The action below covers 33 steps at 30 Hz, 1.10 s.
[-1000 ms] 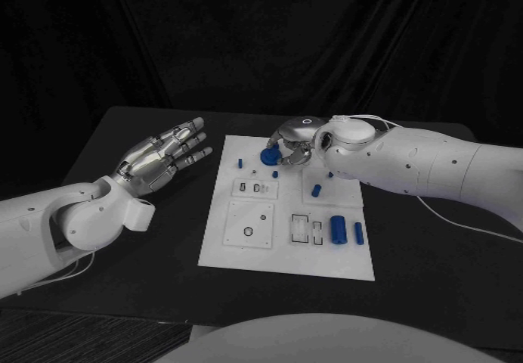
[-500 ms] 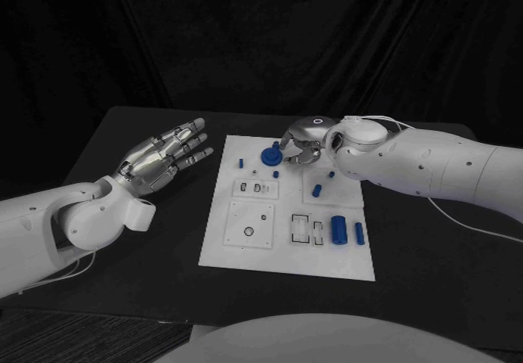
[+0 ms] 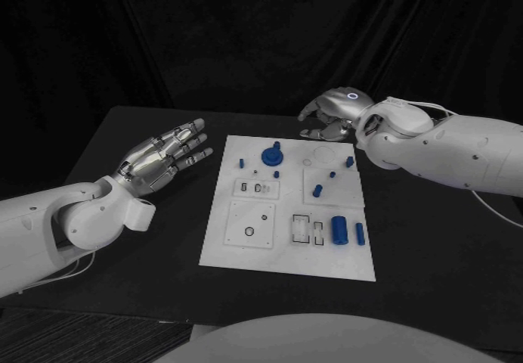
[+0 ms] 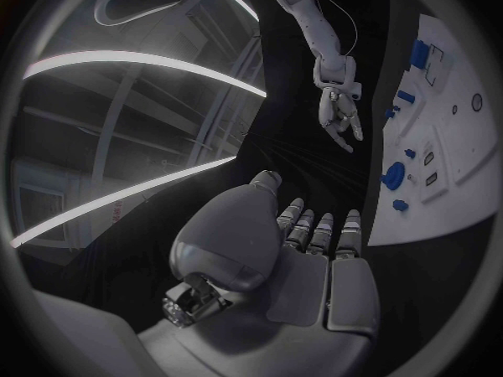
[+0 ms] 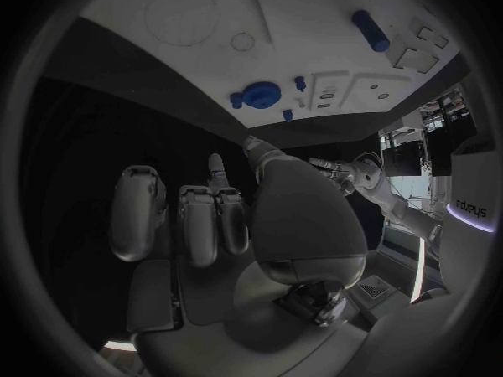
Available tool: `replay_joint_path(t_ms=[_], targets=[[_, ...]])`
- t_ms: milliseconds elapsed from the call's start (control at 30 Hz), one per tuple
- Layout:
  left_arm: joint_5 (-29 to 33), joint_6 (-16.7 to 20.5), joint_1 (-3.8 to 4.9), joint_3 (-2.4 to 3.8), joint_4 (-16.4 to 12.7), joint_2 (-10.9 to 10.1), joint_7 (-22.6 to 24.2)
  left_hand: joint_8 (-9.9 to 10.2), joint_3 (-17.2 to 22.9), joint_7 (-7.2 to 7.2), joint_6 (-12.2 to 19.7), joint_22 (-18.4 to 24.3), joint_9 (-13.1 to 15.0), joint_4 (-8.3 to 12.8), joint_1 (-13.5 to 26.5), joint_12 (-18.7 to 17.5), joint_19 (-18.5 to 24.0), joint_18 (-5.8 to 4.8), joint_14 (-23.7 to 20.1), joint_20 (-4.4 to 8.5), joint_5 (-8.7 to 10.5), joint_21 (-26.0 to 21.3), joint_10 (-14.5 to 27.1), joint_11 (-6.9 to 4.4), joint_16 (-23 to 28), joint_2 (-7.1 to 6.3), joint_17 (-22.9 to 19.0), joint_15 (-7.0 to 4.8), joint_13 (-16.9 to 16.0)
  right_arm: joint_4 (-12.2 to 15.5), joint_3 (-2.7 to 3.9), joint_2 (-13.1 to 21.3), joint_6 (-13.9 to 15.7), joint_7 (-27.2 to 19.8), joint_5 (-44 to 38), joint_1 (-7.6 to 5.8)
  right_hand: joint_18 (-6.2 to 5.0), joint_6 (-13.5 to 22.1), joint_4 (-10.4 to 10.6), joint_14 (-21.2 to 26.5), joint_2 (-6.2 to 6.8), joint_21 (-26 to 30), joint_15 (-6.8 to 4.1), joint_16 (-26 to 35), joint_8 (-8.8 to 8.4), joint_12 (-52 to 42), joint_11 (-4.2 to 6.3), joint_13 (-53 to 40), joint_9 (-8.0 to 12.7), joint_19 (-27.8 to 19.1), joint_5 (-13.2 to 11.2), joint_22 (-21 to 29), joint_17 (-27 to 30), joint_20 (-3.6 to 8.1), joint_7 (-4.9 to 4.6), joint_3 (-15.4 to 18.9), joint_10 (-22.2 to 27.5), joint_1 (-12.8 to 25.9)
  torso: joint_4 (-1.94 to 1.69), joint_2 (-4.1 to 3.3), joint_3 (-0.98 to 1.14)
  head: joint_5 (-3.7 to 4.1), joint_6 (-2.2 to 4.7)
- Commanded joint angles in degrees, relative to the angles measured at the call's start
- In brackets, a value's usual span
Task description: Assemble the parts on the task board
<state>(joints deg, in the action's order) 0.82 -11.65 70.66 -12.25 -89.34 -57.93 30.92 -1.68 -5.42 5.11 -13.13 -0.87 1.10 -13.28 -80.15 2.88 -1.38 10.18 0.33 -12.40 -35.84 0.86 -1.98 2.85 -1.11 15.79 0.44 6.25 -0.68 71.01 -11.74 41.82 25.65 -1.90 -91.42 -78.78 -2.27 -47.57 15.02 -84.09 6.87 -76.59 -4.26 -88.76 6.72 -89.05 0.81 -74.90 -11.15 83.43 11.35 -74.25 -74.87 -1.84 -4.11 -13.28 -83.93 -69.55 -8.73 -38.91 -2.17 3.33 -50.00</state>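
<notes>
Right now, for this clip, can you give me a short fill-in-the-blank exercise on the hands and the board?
1. The left hand hovers beside the white board with its fingers spread, holding ____.
2. The right hand is beyond the board's ____ edge, over the black table.
3. The round blue knob stands on the board, and ____ hand touches it.
4. The parts on the board are coloured ____.

Missing words: nothing; far; neither; blue

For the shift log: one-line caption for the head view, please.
Right hand raised empty beyond the task board; round blue part rests on the board; left hand open beside it.
</notes>
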Motion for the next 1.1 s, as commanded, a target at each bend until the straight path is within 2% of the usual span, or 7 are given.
replay_joint_path(t_ms=[33, 167, 367, 433, 633, 833, 1100], targets=[[-0.11, -0.73, -0.09, 0.05, -0.10, 0.12, 0.57, -0.92, 1.16, 0.07, -0.40, -0.06, 0.84, -0.06, -0.98, 0.96, -0.27, -0.15, 0.28, -0.16, -1.05, 0.61, 0.13, 0.71, -0.84, -0.05, 0.15, 0.35, -0.35, 2.25, -0.05, 2.66, 2.51, 3.55, -0.04, -0.46, -0.30, -1.56, 1.49, -5.91, 0.89, -2.49, -0.30, -1.24, 1.07, -0.95, 0.30, -15.10, -1.15, 1.56, -2.42, -12.04, -15.13, -0.06, -0.12, 0.98, -6.07, 0.78, 0.03, 0.03, -0.01, 0.04, 0.00], [-0.11, -0.73, -0.12, 0.05, -0.09, 0.11, 0.68, -0.91, 1.23, 0.04, -0.36, -0.06, 0.83, -0.03, -1.01, 0.99, -0.26, -0.16, 0.29, -0.17, -1.05, 0.61, 0.12, 0.71, -0.86, -0.07, 0.16, 0.38, -0.36, 4.30, -0.07, 6.01, 1.10, 5.02, -0.01, -0.48, 0.11, -1.72, 1.70, -5.91, 2.09, -4.33, -0.43, -1.24, 1.05, -0.95, 0.40, -15.10, -1.55, 2.43, -2.77, -12.78, -15.13, 0.03, 0.08, 1.83, -6.07, 0.62, -0.01, 0.06, -0.03, -0.18, 0.00], [-0.11, -0.76, -0.20, 0.05, -0.01, 0.11, 0.89, -0.90, 1.24, 0.02, -0.35, -0.04, 0.82, -0.06, -0.95, 1.00, -0.24, -0.19, 0.28, -0.19, -0.87, 0.59, 0.12, 0.70, -0.85, -0.17, 0.15, 0.43, -0.36, 6.31, -0.09, 10.00, 2.05, 6.01, 0.00, 0.89, 0.31, -0.84, 1.75, -5.91, 2.88, -5.26, -0.64, -1.24, 0.52, -0.95, 0.66, -15.10, -1.67, 2.85, -2.59, -13.17, -15.13, 0.17, 0.46, 2.32, -6.07, 0.04, 0.01, 0.21, -0.14, 0.13, 0.00], [-0.11, -0.77, -0.23, 0.05, -0.01, 0.08, 0.93, -0.90, 1.24, 0.02, -0.35, -0.04, 0.82, -0.06, -0.95, 1.00, -0.24, -0.19, 0.28, -0.19, -0.87, 0.59, 0.12, 0.70, -0.85, -0.17, 0.15, 0.43, -0.36, 6.46, -0.10, 10.70, 2.10, 6.18, 0.00, 1.37, 0.35, -0.70, 1.73, -5.91, 3.07, -5.45, -0.81, -1.24, 0.43, -0.95, 0.80, -15.10, -1.80, 2.94, -2.14, -13.25, -15.13, 0.31, 0.65, 2.35, -6.07, -0.55, -0.09, 0.09, -0.09, 0.30, 0.00], [-0.11, -0.77, -0.34, 0.05, -0.02, 0.06, 1.01, -0.89, 1.26, 0.02, -0.33, -0.05, 0.82, -0.11, -0.90, 1.00, -0.25, -0.20, 0.28, -0.19, -0.79, 0.60, 0.12, 0.70, -0.86, -0.19, 0.15, 0.45, -0.36, 5.84, -0.11, 11.77, 1.82, 6.57, 0.00, 2.87, 0.35, -0.41, 1.72, -5.91, 3.09, -5.51, -1.02, -1.24, 0.25, -0.95, 0.96, -15.10, -2.00, 2.95, -1.17, -13.27, -15.13, 0.51, 0.83, 2.29, -6.07, -1.47, 0.12, 0.09, -0.07, 0.39, 0.00], [-0.11, -0.87, -0.50, 0.05, 0.00, 0.06, 1.01, -0.89, 1.29, 0.01, -0.33, -0.04, 0.82, -0.11, -0.90, 1.00, -0.24, -0.21, 0.28, -0.20, -0.80, 0.59, 0.13, 0.70, -0.87, -0.19, 0.16, 0.46, -0.36, 4.97, -0.12, 12.29, 2.14, 6.31, 0.00, 3.93, 0.30, -0.03, 1.75, -5.91, 3.30, -5.30, -1.09, -1.22, 0.04, -0.95, 1.05, -15.10, -2.07, 2.84, -0.73, -13.20, -15.10, 0.59, 0.93, 2.43, -6.07, -1.73, -0.02, 0.05, -0.03, 0.55, 0.00], [-0.11, -0.90, -0.62, 0.05, 0.27, 0.10, 1.05, -0.88, 1.30, 0.01, -0.30, -0.04, 0.81, -0.11, -0.90, 0.99, -0.24, -0.21, 0.28, -0.20, -0.81, 0.59, 0.14, 0.71, -0.86, -0.19, 0.15, 0.46, -0.35, 5.02, -0.13, 13.04, 0.40, 6.66, 0.00, 4.90, 0.27, 0.47, 1.73, -5.85, 3.37, -5.19, -1.27, -1.09, -0.22, -0.95, 1.24, -15.10, -2.22, 2.77, 0.24, -13.17, -14.85, 0.74, 1.23, 2.45, -6.07, -2.23, -0.04, 0.04, -0.04, 0.76, 0.00]])
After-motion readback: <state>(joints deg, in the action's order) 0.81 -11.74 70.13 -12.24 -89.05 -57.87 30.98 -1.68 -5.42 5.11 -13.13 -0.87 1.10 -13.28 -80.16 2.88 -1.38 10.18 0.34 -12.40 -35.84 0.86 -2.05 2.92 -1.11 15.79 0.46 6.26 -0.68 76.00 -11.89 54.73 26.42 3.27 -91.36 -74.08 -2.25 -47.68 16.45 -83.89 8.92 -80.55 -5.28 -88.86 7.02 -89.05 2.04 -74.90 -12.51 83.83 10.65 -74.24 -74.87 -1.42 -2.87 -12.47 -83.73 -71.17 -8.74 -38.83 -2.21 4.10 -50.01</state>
